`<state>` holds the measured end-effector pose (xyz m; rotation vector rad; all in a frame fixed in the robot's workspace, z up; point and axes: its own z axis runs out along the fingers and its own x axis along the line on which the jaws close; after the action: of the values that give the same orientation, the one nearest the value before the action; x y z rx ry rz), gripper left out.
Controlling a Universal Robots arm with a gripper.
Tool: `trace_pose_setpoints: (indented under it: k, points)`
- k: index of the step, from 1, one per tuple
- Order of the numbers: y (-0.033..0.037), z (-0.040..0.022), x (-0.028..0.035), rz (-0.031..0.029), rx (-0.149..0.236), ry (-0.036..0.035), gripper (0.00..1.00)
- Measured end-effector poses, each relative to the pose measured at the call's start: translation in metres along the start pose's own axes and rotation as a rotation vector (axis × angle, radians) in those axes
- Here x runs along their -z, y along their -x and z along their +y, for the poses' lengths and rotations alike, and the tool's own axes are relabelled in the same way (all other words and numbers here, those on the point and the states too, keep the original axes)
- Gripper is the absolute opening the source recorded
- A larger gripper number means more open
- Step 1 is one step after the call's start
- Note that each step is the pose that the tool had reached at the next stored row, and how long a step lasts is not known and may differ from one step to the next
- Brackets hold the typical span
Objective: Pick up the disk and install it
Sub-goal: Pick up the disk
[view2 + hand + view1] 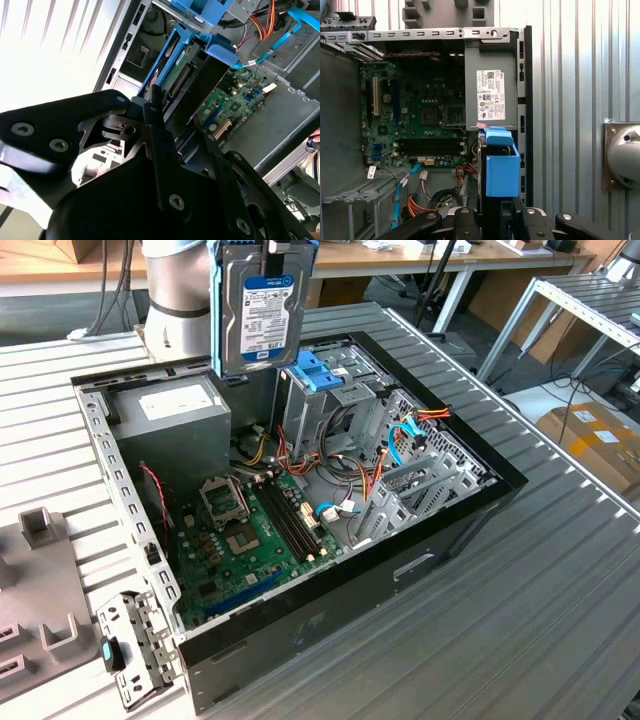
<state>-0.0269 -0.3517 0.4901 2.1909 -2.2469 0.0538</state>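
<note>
Nearest lens in both wrist views: black gripper (176, 120) (501, 212), closed on disk (179, 75), fingers (159, 145) pressed vs. its two flat sides. Disk held on edge, clear of everything below, blue carrier frame round it, green circuit side seen in second wrist view. In exterior view: disk (262, 310) hanging upright w/ white label twd camera, above far side of open computer case (300, 630), roughly over gap btwn power supply (175, 410) and drive cage (335, 405); not yet in cage. Blue bracket (318, 373) atop cage, next to disk's lower corner in that view. Inside case: green motherboard (250, 530) flat on case floor, orange-yellow cables (375, 475) and thin blue cables (397, 445) by cage. Case lying on its side, lid off, mid-bench on slatted metal bench (540, 620). Robot arm's base (175, 285) behind case, nr bench's far edge. Loose perforated metal bracket (135, 645) on bench just beside case's near corner at exterior view's left; grey fixture blocks (40, 530) nr bench edge, further to that left.
</note>
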Motion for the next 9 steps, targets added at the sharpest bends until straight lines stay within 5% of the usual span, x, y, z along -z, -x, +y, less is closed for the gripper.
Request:
trace_pose_setpoints:
  k: [3, 6, 9]
  points:
    - [0.0002, -0.0101, -0.0002, 0.0000, 0.000, 0.0000, 0.35]
    - [0.0008, -0.0303, -0.0007, 0.0000, 0.000, 0.0000, 0.35]
    - [0.0011, -0.0422, -0.0009, 0.0000, 0.000, 0.0000, 0.35]
